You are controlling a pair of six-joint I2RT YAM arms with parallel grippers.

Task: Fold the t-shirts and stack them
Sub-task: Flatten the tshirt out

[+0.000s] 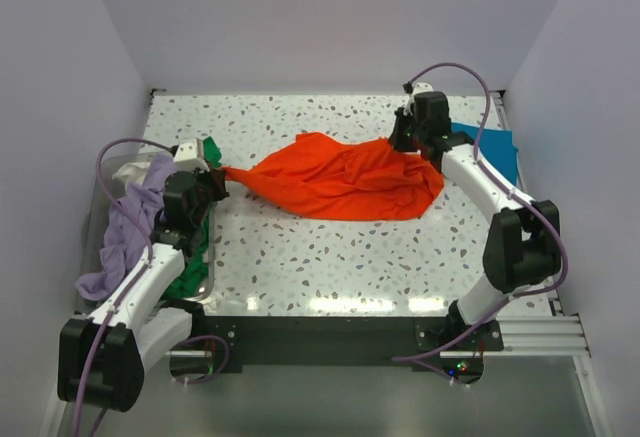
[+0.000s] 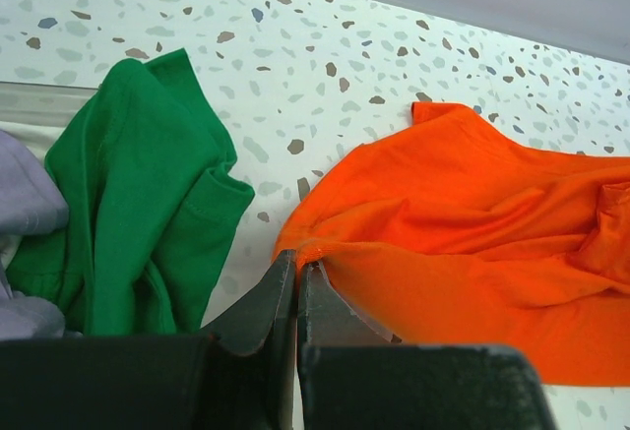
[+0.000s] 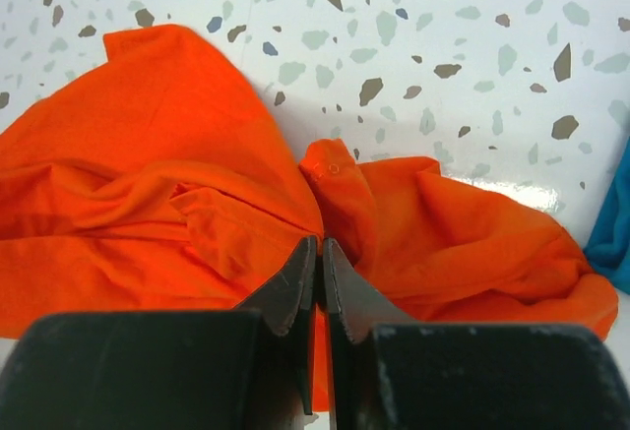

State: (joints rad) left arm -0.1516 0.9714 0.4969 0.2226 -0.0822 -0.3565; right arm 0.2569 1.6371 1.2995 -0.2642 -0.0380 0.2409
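Observation:
The bright orange t-shirt [image 1: 340, 179] is stretched across the middle of the table between both grippers. My left gripper [image 1: 212, 185] is shut on its left end; the pinched orange hem shows between the jaws in the left wrist view [image 2: 298, 260]. My right gripper [image 1: 408, 143] is shut on the shirt's right part, with the orange cloth [image 3: 197, 184] bunched round the jaws in the right wrist view [image 3: 320, 245]. A teal-blue t-shirt [image 1: 497, 148] lies flat at the right behind the right arm. A green t-shirt [image 2: 138, 184] and a lavender one [image 1: 125, 227] are piled at the left.
A clear bin [image 1: 205, 282] at the left edge holds the green [image 1: 190, 272], lavender and whitish [image 1: 132, 171] cloth. White walls close in the speckled table [image 1: 330, 257] at the back and sides. The black rail runs along the near edge.

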